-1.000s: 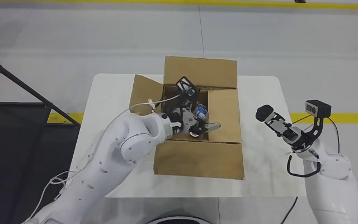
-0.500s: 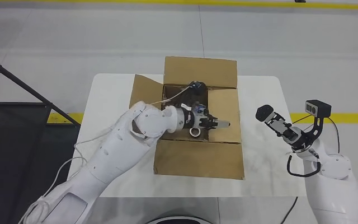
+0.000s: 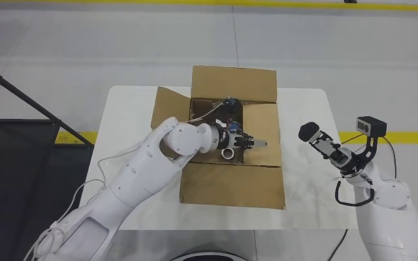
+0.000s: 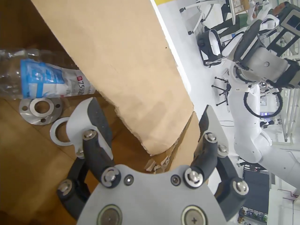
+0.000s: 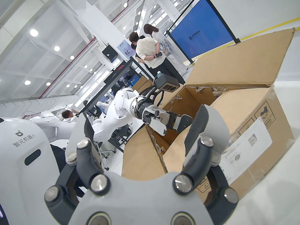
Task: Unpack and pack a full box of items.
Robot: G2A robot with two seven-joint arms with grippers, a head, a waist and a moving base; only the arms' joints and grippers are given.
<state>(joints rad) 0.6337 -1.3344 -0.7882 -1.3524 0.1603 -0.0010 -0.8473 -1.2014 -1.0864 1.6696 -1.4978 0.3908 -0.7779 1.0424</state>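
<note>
Most of the job is left: box [image 3: 232, 186] not emptied yet.
L gripper [image 4: 150, 106] sits wide open over a brown cardboard flap [image 4: 121, 54] of the box; R gripper [image 5: 145, 118] hangs open nearby. Inside lie a crinkly clear bottle [image 4: 35, 76] & a flat shiny metal ring [image 4: 39, 107], so unpacking looks barely begun.

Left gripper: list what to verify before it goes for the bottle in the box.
1. Left gripper open: ok, fingers apart.
2. Gripper empty: ok, nothing clamped.
3. Clear of cardboard: not ok, a flap of the box stands between its fingers.
4. Bottle in sight: ok, lying in the box, partly under the flap, beside a metal flange and a white ring.
5. Right gripper out of the way: ok, open, beside the box over the table.
6. Other contents: cannot tell, the flap hides them.
</note>
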